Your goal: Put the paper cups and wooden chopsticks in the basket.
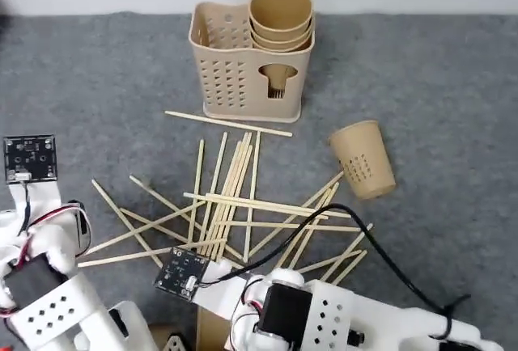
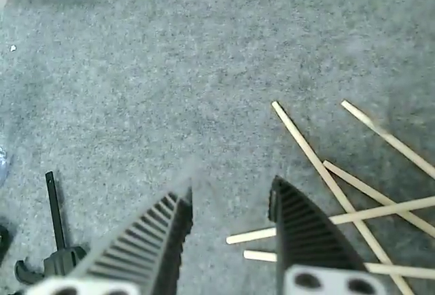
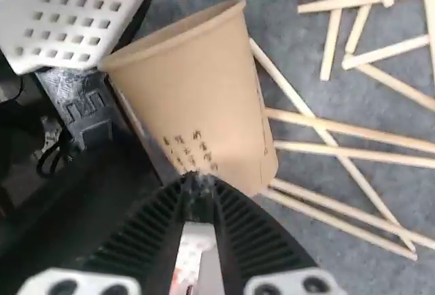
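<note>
A beige slotted basket stands at the back of the table with stacked paper cups in its right compartment. Another paper cup lies on its side to the right. Many wooden chopsticks are scattered across the middle of the grey mat. My right gripper is shut on the bottom edge of a paper cup, held just above the chopsticks near the front edge. My left gripper is open over bare mat, its tips beside the ends of a few chopsticks.
The left arm's white body sits at the front left and the right arm's at the front centre, with a black cable trailing over the chopsticks. In the right wrist view the left arm's perforated casing is close beside the held cup.
</note>
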Controlling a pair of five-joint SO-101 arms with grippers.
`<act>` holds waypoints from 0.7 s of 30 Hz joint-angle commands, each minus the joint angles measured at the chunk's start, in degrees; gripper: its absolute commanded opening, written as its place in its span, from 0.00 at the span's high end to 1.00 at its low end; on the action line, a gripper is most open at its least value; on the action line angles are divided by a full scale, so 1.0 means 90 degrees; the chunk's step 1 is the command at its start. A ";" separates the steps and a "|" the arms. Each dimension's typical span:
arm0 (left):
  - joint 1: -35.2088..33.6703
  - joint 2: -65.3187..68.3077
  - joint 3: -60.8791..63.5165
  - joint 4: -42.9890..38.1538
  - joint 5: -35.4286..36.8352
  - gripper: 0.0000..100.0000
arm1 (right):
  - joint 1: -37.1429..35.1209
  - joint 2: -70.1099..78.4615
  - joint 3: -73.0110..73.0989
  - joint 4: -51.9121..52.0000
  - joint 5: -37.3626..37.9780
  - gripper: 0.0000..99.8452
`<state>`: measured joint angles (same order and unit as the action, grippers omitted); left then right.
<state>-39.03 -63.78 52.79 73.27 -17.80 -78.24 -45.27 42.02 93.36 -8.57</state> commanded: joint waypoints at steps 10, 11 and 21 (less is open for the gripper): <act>0.0000 -0.0088 -0.0015 0.0029 0.0166 0.82 | -0.0552 0.0718 0.0352 -0.0855 -0.0147 0.99; 0.0000 -0.0078 -0.0015 0.0029 0.0176 0.82 | -0.0532 0.0864 0.0352 -0.0982 -0.0147 0.99; -0.0010 -0.0078 -0.0015 0.0029 0.0176 0.82 | -0.0269 0.1431 0.0371 -0.1314 -0.0010 0.99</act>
<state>-39.03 -63.78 52.79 73.27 -16.75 -82.90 -33.58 45.19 82.37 -9.36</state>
